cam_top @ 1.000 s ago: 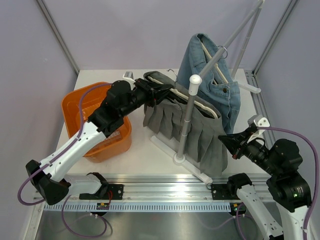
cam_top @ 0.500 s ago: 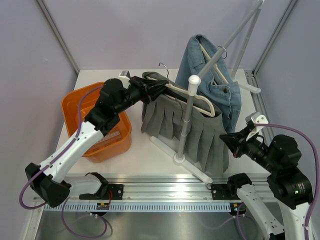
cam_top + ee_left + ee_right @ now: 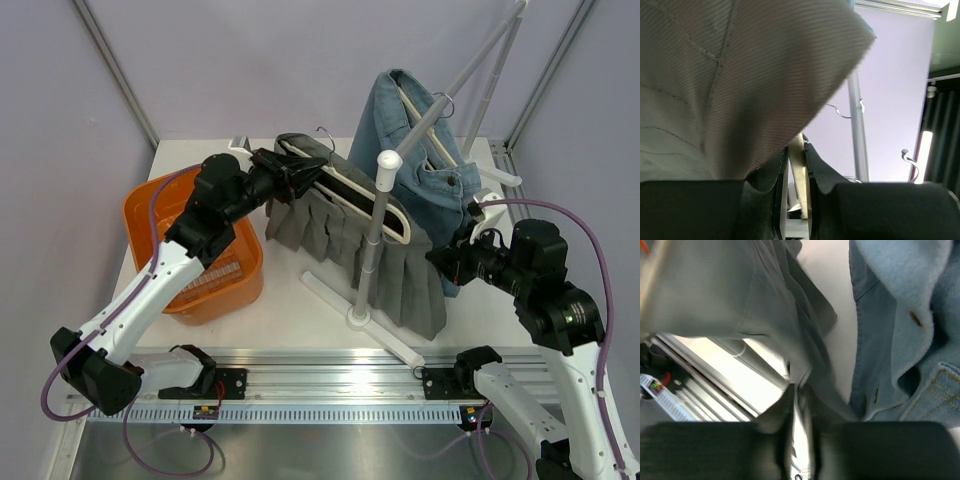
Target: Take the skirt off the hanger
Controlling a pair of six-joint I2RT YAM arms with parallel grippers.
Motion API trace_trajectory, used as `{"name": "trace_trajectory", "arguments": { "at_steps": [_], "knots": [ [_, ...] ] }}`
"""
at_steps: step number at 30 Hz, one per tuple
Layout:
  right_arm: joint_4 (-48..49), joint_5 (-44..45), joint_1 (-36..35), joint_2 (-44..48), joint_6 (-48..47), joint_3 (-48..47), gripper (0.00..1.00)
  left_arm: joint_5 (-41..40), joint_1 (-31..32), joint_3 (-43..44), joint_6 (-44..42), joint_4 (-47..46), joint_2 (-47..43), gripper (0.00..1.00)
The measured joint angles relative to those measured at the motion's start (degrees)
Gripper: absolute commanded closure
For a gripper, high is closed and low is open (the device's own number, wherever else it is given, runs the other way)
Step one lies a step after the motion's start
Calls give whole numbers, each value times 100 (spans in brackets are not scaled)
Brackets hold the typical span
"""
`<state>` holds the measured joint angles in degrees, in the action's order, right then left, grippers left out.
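R gripper (image 3: 443, 262) at rt edge of grey pleated fabric skirt (image 3: 410, 285). Fingers nearly together, can't tell if pinching cloth. Skirt hangs on cream plastic hanger (image 3: 797, 170), just beside white metal rack pole (image 3: 372, 240). L gripper (image 3: 290, 172) clamped on hanger's middle. Behind, blue denim garment (image 3: 420, 130) on rack.

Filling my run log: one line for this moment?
left gripper: shut on hanger | right gripper: at skirt edge, grip unclear | skirt: on hanger
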<state>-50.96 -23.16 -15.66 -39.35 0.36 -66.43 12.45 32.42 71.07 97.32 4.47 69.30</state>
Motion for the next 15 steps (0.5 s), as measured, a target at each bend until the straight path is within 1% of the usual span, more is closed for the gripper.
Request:
{"name": "trace_trajectory", "arguments": {
  "at_steps": [1,3,4,6,7,8,10,13,15],
  "knots": [
    [-15,7,0,-66,87,-52,65,-22,-15,7,-92,28,0,100],
    [-129,68,0,-179,236,-205,52,-70,-63,28,-339,125,0,100],
    [-205,118,2,-232,295,-308,36,-87,-85,35,-424,168,0,100],
    [-308,177,2,-293,363,-533,25,-118,-114,39,-627,286,0,100],
    [-358,175,2,-321,369,-649,16,-136,-120,39,-719,356,0,100],
    [-407,173,2,-337,393,-752,9,-155,-127,39,-798,409,0,100],
    [-444,186,2,-332,385,-885,5,-184,-129,39,-920,516,-2,100],
    [-424,175,2,-254,385,-925,12,-225,-129,39,-1064,660,-2,100],
    [-407,61,2,-210,404,-935,19,-251,-120,39,-1147,682,4,100]
  ]
}}
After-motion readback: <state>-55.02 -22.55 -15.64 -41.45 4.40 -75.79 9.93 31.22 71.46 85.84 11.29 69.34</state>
